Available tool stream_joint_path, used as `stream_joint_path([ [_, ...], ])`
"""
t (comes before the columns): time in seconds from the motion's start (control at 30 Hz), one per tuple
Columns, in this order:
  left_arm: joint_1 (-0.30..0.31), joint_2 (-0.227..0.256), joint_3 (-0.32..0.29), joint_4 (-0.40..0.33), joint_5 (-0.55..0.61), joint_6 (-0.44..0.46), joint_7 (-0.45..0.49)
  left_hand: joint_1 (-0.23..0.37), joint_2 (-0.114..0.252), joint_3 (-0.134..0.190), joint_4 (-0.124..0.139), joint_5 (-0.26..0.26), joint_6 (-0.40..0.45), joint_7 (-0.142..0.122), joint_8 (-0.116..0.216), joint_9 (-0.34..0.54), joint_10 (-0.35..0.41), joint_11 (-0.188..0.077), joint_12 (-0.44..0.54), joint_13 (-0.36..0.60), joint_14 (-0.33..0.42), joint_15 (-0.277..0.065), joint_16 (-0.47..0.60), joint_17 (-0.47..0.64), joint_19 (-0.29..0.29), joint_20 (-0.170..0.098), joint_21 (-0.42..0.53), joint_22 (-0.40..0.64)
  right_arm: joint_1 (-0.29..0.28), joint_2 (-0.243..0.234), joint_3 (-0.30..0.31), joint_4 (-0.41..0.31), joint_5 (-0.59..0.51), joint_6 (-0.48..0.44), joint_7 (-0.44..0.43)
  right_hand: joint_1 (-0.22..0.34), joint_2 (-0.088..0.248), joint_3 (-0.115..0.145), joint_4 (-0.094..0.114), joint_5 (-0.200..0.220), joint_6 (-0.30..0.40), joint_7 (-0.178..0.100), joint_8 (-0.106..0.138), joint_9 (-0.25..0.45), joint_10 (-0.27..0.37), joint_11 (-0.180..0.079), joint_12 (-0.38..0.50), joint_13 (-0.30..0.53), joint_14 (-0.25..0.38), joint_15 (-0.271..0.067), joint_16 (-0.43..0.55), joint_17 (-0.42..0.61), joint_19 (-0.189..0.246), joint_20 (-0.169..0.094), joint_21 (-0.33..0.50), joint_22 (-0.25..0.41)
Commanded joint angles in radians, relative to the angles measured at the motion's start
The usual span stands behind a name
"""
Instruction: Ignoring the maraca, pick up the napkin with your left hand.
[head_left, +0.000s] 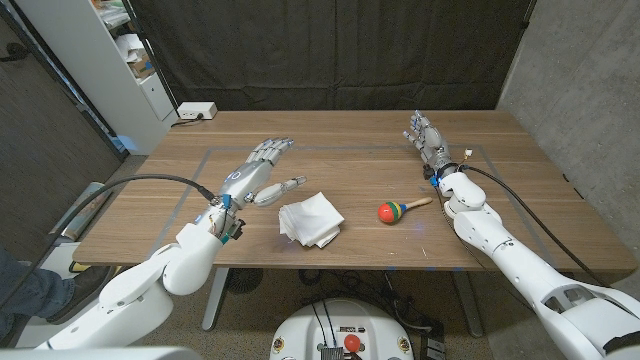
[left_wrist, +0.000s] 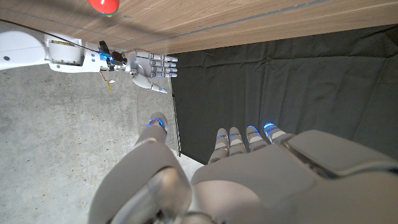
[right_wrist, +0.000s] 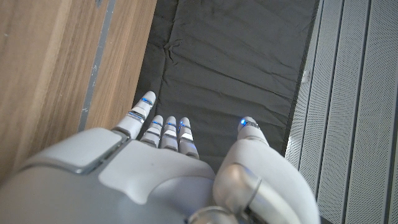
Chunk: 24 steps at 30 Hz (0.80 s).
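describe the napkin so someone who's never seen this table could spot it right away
On the wooden table, look near the front edge, just right of the left robot hand. The napkin is the crumpled white cloth; the maraca to its right is small and brightly coloured.

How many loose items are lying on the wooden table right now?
2: a crumpled white napkin near the table's front middle, just right of the left hand, and a red, multicoloured maraca with wooden handle to its right.
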Motion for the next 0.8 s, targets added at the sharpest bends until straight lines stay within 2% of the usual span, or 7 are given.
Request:
stream_joint_path([
  [0.03, -0.009, 0.021, 0.024, -0.02, 0.035, 0.049, -0.023, 0.024, -0.01, 0.004, -0.01, 0.007, 0.014, 0.003, 0.008, 0.002, 0.006, 0.01, 0.007, 0.004, 0.005, 0.006, 0.005, 0.003, 0.012, 0.01, 0.009, 0.002, 0.018, 0.006, -0.004, 0.019, 0.002, 0.0, 0.014, 0.006, 0.004, 0.001, -0.003, 0.004, 0.005, -0.007, 0.004, 0.003, -0.001, 0.003, 0.003, 0.003, -0.009, 0.001, 0.001, 0.002, -0.003, -0.003, 0.005, 0.006],
  [0.2, -0.02, 0.032, 0.046, -0.035, 0.054, 0.09, -0.054, 0.045, -0.033, -0.003, -0.013, 0.014, 0.01, -0.001, 0.007, 0.002, 0.008, 0.008, 0.008, 0.005, 0.009, 0.008, 0.005, 0.004, 0.022, 0.039, 0.01, 0.003, 0.02, 0.002, -0.003, 0.016, 0.001, -0.003, 0.014, 0.006, 0.005, 0.001, -0.004, 0.005, 0.005, -0.007, 0.004, 0.003, -0.002, 0.004, 0.003, 0.003, -0.008, 0.001, 0.001, 0.002, -0.003, -0.003, 0.005, 0.006],
  [0.37, -0.025, 0.044, 0.061, -0.047, 0.069, 0.123, -0.071, 0.057, -0.045, -0.006, -0.013, 0.018, 0.01, -0.002, 0.007, 0.002, 0.018, 0.005, 0.012, 0.006, 0.016, 0.012, 0.007, 0.004, 0.031, 0.047, 0.012, 0.003, 0.026, -0.001, -0.003, 0.018, 0.001, -0.006, 0.018, 0.006, 0.005, 0.001, -0.004, 0.005, 0.005, -0.007, 0.003, 0.003, -0.001, 0.003, 0.003, 0.003, -0.008, 0.001, 0.002, 0.002, -0.003, -0.003, 0.005, 0.006],
  [0.53, -0.023, 0.064, 0.06, -0.065, 0.071, 0.146, -0.092, 0.078, -0.071, -0.015, -0.012, 0.024, 0.039, 0.0, 0.017, 0.002, 0.033, 0.005, 0.019, 0.007, 0.028, 0.012, 0.009, 0.004, 0.043, 0.05, 0.013, 0.004, 0.029, -0.001, -0.002, 0.02, 0.005, -0.005, 0.026, 0.007, 0.006, 0.001, -0.004, 0.005, 0.005, -0.007, 0.003, 0.003, -0.002, 0.002, 0.003, 0.003, -0.008, 0.001, 0.002, 0.002, -0.001, -0.005, 0.006, 0.005],
  [0.8, -0.032, 0.084, 0.084, -0.089, 0.106, 0.207, -0.128, 0.088, -0.085, -0.02, -0.011, 0.027, 0.04, -0.005, 0.016, 0.002, 0.036, 0.006, 0.02, 0.008, 0.033, 0.011, 0.01, 0.005, 0.049, 0.057, 0.013, 0.004, 0.034, 0.003, -0.002, 0.028, 0.004, 0.006, 0.031, 0.008, 0.007, 0.002, -0.005, 0.005, 0.004, -0.007, 0.003, 0.003, -0.002, 0.003, 0.003, 0.003, -0.007, 0.001, 0.002, 0.002, 0.0, -0.004, 0.006, 0.005],
])
